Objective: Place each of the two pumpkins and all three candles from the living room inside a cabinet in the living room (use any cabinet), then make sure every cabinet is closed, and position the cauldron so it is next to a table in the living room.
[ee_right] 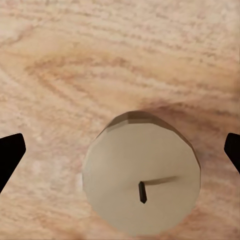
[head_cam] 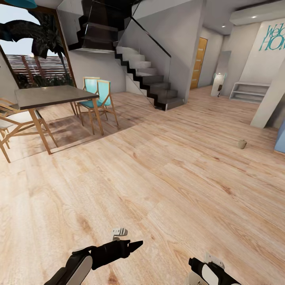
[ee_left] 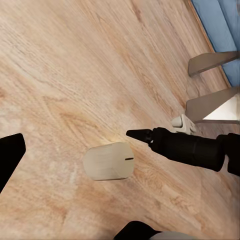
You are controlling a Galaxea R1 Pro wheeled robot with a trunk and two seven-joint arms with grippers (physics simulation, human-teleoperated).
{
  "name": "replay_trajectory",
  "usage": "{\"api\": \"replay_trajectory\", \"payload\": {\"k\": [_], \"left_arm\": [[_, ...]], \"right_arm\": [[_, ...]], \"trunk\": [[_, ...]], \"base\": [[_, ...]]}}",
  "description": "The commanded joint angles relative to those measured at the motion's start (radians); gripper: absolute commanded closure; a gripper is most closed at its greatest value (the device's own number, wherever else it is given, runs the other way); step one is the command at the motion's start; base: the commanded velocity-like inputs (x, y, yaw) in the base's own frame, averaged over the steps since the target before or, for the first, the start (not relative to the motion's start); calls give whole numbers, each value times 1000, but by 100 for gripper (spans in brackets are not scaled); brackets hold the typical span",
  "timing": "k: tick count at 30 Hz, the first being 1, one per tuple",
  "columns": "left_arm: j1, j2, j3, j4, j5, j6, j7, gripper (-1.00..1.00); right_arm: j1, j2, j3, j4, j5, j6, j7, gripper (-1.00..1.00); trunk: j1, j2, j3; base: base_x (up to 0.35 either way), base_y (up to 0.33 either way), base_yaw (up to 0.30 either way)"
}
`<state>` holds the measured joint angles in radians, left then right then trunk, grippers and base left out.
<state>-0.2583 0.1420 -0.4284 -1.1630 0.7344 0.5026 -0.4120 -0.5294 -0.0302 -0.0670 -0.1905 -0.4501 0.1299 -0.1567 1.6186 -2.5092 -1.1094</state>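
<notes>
A pale beige candle stands on the wooden floor, wick up, right under my right gripper. That gripper is open, with a black fingertip well out on either side of the candle and not touching it. In the left wrist view the same candle sits just past the right gripper's pointed finger. My left gripper hangs open low over bare floor and holds nothing. Another candle stands far off to the right. The pumpkins, cabinet, cauldron and coffee table are out of view.
A dark dining table with wooden and teal chairs stands at the back left. A staircase rises behind it. A white low shelf and a grey pillar stand at the right. Blue furniture on grey legs is nearby.
</notes>
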Motion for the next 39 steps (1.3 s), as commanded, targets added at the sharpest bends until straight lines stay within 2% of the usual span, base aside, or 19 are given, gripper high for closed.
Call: {"api": "replay_trajectory", "payload": {"k": [1, 7, 19, 28, 39], "left_arm": [[0, 1, -1, 0, 9, 6, -5, -100], [0, 13, -2, -1, 13, 6, -15, -100], [1, 22, -3, -4, 14, 5, -18, -100], [0, 22, -3, -3, 14, 5, -30, -100], [0, 21, -3, -2, 14, 3, -31, -100]], "right_arm": [[0, 1, -7, -3, 2, 7, -3, -100], [0, 1, -7, -3, 3, 7, -3, -100], [0, 2, -7, -3, 4, 7, -3, -100], [0, 0, -7, -3, 3, 7, -3, -100], [0, 3, -4, -6, 6, 7, -3, -100]], "trunk": [[0, 0, -1], [0, 0, -1], [5, -3, -47], [5, -3, -47], [10, -6, -90]], "base": [[0, 0, 0], [0, 0, 0], [0, 0, 0], [0, 0, 0], [0, 0, 0]]}}
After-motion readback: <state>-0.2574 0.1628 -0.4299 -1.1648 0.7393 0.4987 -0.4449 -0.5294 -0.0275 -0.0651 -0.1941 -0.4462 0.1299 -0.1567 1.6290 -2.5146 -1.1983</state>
